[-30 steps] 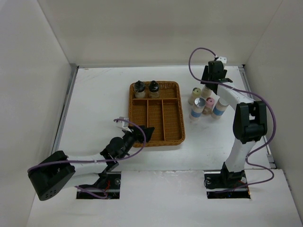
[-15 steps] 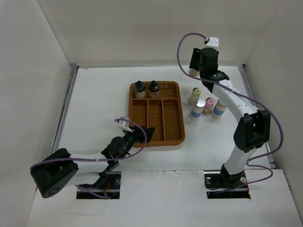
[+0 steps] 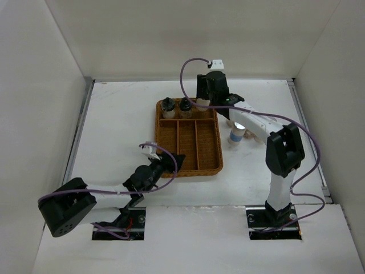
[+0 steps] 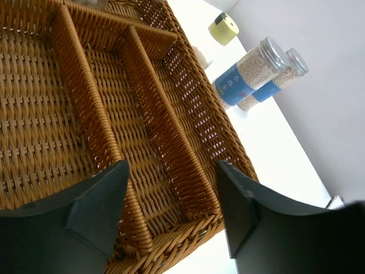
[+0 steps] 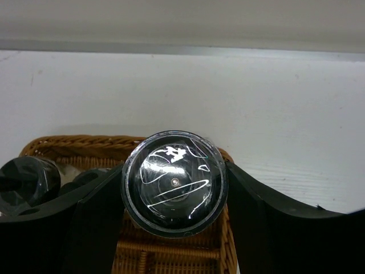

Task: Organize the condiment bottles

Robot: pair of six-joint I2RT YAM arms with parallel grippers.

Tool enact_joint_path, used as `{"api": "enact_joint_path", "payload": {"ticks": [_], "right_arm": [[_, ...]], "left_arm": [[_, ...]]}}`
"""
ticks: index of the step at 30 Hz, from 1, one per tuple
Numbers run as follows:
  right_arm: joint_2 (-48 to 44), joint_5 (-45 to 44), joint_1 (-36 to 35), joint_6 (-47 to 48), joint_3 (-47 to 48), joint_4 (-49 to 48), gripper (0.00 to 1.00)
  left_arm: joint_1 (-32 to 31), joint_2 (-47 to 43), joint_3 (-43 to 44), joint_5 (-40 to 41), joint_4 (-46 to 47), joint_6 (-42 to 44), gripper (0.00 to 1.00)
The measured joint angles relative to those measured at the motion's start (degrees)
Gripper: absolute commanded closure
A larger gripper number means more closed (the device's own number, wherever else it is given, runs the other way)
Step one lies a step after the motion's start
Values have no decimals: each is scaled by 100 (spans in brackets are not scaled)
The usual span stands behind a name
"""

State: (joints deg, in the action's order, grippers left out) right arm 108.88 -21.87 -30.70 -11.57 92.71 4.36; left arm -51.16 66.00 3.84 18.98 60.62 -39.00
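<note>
My right gripper (image 3: 207,97) is shut on a silver-capped bottle (image 5: 174,182) and holds it over the back right corner of the brown wicker tray (image 3: 205,142). Two dark-capped jars (image 3: 167,107) (image 3: 185,106) stand in the tray's back compartment; one shows in the right wrist view (image 5: 25,180). A silver-capped, blue-banded bottle (image 3: 236,133) stands right of the tray, and the right arm hides most of the others there. My left gripper (image 3: 174,162) is open and empty at the tray's front left corner. Its view shows two blue-banded bottles (image 4: 251,71) (image 4: 282,77) and a yellow-capped one (image 4: 223,28).
The tray's three long front compartments (image 4: 68,131) hold nothing. White walls close in the table at the back and both sides. The right arm's link (image 3: 256,120) stretches across the bottle group right of the tray.
My right gripper has lifted a silver-capped bottle from the group on the right and carried it left to the tray's back right corner. The left arm has barely moved.
</note>
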Motion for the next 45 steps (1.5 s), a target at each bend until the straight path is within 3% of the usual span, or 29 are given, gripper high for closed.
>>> {"api": "enact_joint_path", "payload": {"ticks": [2,5,11,19,24,29,37,40,41,43,44,45], "right_arm": [[149,31,-15,-74,-9,-2,50],[240,83,-15,-177,-109,-7,50],[260,66,-13,-225,-380,-127,48],[372,35,-39,-238,-649,-470,35],[369,44,-52,-356,-782,-741,20],[267,173,-90,-514,-979,-874,9],[-1252,522,-109,-846,-1912,-1143,3],[-2315,608,-9,-997,-2691,-1508,15],[-2675,629,72,-1071,-2986,-1661,24],[-3316,658,323,-1239,-3598,-2004,62],[-3620,669,503,-1346,-3950,-2173,72],[-3871,669,688,-1484,-4260,-2302,76]], "left_arm": [[-2,7,0,2,4,-11,55],[-2,11,4,7,2,-13,63],[-9,4,4,4,2,20,67],[-42,-68,11,-282,7,160,73],[-116,-55,66,-385,11,291,61],[-175,76,175,-393,13,398,31],[-739,485,723,-240,-216,743,21],[-951,573,1150,-105,-629,935,20],[-990,621,1342,-76,-826,1008,20],[-1054,769,1801,-7,-1261,1180,19],[-1080,850,2024,17,-1471,1266,18],[-1110,946,2282,37,-1698,1366,18]]}}
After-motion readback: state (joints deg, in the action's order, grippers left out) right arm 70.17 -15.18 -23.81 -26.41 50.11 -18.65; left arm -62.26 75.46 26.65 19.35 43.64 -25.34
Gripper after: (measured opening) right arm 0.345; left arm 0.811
